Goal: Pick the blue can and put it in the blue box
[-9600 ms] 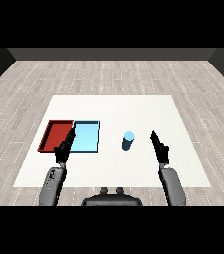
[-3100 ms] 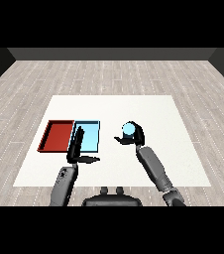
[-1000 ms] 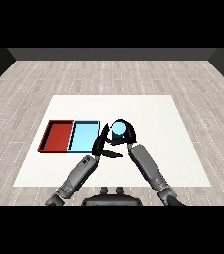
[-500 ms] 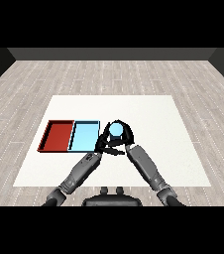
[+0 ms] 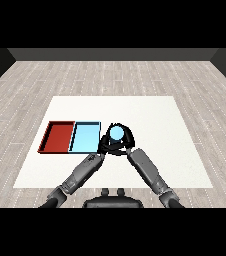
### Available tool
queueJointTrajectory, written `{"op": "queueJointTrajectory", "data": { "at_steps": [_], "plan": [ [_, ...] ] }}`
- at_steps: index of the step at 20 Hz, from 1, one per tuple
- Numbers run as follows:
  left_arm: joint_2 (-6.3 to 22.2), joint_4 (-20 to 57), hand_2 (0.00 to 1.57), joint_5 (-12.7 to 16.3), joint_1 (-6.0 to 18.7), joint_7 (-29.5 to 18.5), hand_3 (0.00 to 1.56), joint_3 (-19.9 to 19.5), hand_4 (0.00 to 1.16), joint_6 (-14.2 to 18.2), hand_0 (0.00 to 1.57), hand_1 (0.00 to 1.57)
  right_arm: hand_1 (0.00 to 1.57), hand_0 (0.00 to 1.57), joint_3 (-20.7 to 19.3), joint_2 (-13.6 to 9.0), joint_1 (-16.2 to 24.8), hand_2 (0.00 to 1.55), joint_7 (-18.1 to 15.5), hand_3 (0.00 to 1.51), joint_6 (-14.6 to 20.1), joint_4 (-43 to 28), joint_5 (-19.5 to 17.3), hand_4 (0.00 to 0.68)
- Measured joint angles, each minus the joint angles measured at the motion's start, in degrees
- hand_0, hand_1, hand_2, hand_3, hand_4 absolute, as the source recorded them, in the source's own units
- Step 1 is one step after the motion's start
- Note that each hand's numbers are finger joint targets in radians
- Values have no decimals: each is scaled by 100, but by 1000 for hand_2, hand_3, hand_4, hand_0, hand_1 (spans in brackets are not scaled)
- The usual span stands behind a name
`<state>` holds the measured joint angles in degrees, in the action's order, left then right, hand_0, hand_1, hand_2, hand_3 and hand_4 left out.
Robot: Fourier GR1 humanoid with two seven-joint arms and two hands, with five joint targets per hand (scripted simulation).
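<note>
The blue can (image 5: 116, 132) is held upright above the table, just right of the light blue tray (image 5: 86, 137). My right hand (image 5: 129, 139) curls round the can from its right side. From the left, my left hand (image 5: 104, 143) has closed in, and its fingers wrap the can's left side. The two hands meet round the can, so only its pale blue top shows. The red tray (image 5: 59, 136) lies to the left of the blue one, touching it.
The white table (image 5: 155, 120) stretches to the right and behind the hands. Both trays hold nothing. Grey wooden floor surrounds the table.
My right hand has carried the can left from the table's middle towards the blue tray. My left hand has swung right from the trays and closed on the can.
</note>
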<state>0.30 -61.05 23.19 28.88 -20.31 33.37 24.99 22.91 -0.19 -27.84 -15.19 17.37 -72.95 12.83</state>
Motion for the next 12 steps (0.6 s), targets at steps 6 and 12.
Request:
{"op": "queueJointTrajectory", "data": {
  "at_steps": [6,12],
  "plan": [
    [40,264,0,258,185,-291,0,139,0,51,0,0,1439,1439,155,-40,-17,1448,0,1355,170,-7,10,521],
    [121,503,0,408,373,-422,0,257,0,84,0,0,1444,1444,419,-96,-113,1446,103,1361,378,-59,1,483]
  ]
}}
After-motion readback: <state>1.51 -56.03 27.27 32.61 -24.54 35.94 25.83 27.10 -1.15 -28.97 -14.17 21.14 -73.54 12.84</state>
